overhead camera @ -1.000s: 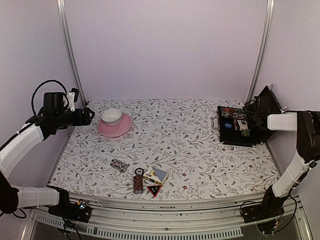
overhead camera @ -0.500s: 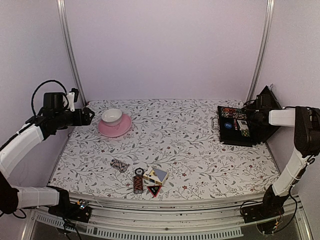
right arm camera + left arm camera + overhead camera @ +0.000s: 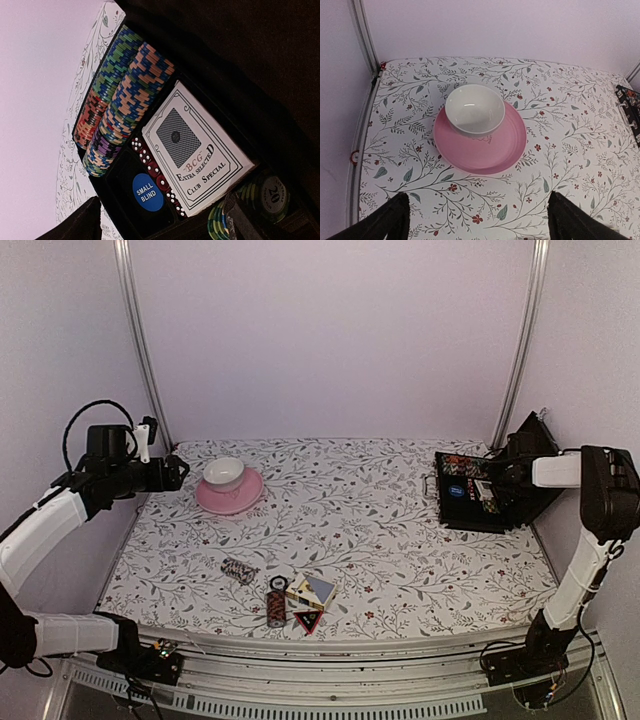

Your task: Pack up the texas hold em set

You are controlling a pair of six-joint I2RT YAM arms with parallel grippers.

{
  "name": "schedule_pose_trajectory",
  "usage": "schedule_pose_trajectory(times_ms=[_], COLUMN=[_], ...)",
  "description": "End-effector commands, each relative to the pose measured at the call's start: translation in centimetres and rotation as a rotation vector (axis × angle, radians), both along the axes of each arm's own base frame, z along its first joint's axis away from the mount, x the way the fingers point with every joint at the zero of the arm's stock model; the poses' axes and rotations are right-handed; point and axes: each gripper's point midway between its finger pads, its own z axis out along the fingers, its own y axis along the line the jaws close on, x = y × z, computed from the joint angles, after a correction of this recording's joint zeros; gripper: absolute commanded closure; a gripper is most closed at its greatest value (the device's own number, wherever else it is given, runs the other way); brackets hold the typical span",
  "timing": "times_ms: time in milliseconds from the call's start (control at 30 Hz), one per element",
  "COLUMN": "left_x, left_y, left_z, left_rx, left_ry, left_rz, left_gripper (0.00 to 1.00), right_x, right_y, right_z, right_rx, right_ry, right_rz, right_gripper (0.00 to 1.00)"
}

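Texas hold em set (image 3: 470, 490) is only part packed, so here's the layout going left to right.

Left gripper (image 3: 175, 472) hangs at the far left with its fingers spread wide and nothing between them. It looks down on the pink saucer (image 3: 480, 150) and white cup (image 3: 473, 111), and neither of those belongs to the set.

The loose pieces sit in a small cluster by the near edge, a bit left of centre. A striped roll (image 3: 239, 570) lies roughly left-right. Just right of it, a darker roll (image 3: 276, 610) points near-far. Next comes a card box (image 3: 312, 590) on a diagonal, with the triangle marker (image 3: 308, 621) tucked at its near side. Can't tell if those two touch.

The black case (image 3: 458, 512) lies open at the far right, lid up. Right gripper (image 3: 165, 207) is right over the tray, fingers well apart and empty, looking at the chip rows (image 3: 120, 95) and a card deck (image 3: 197, 150) already in there.

So from the right gripper the cluster is well off to the left and nearer. From the left gripper it's nearer and to the right. My guess is the left arm has the shorter trip, and whichever roll gets grabbed, the fingers need to close across its long axis.
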Motion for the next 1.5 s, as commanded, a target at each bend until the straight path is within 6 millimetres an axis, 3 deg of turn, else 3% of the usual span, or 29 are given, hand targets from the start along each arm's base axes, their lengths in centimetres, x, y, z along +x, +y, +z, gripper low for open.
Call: schedule_pose_trajectory(times_ms=[0, 500, 767, 933, 1167, 1300, 1367, 1467], left_x=[-0.2, -0.1, 0.0, 0.0, -0.1, -0.7, -0.9, -1.3], left_y=[0.1, 0.2, 0.4, 0.6, 0.0, -1.5, -2.7, -3.7], left_z=[-0.2, -0.5, -0.5, -0.5, -0.5, -0.2, 0.1, 1.1], left_rx=[0.005, 0.011, 0.016, 0.019, -0.008, -0.048, -0.055, -0.071], left_ry=[-0.001, 0.007, 0.009, 0.011, 0.001, -0.003, -0.01, -0.019], left_rz=[-0.004, 0.001, 0.009, 0.023, -0.008, -0.043, -0.074, -0.117], left_gripper=[0.04, 0.04, 0.04, 0.05, 0.05, 0.06, 0.06, 0.06], right_x=[0.7, 2.4, 2.4, 1.8, -0.2, -2.9, -4.5, -7.0], right_y=[-0.6, -0.6, -1.0, -1.3, 0.0, 2.7, 5.2, 9.7], right_z=[-0.3, -1.9, 0.1, 3.7, 11.5, 16.0, 18.6, 20.8], right_rx=[-0.025, -0.015, -0.062, -0.135, -0.284, -0.339, -0.367, -0.401], right_ry=[0.013, 0.033, 0.001, -0.039, -0.176, -0.285, -0.348, -0.415], right_rz=[-0.012, 0.001, 0.009, 0.043, 0.228, 0.377, 0.476, 0.658], right_gripper=[0.16, 0.17, 0.17, 0.17, 0.17, 0.16, 0.15, 0.12])
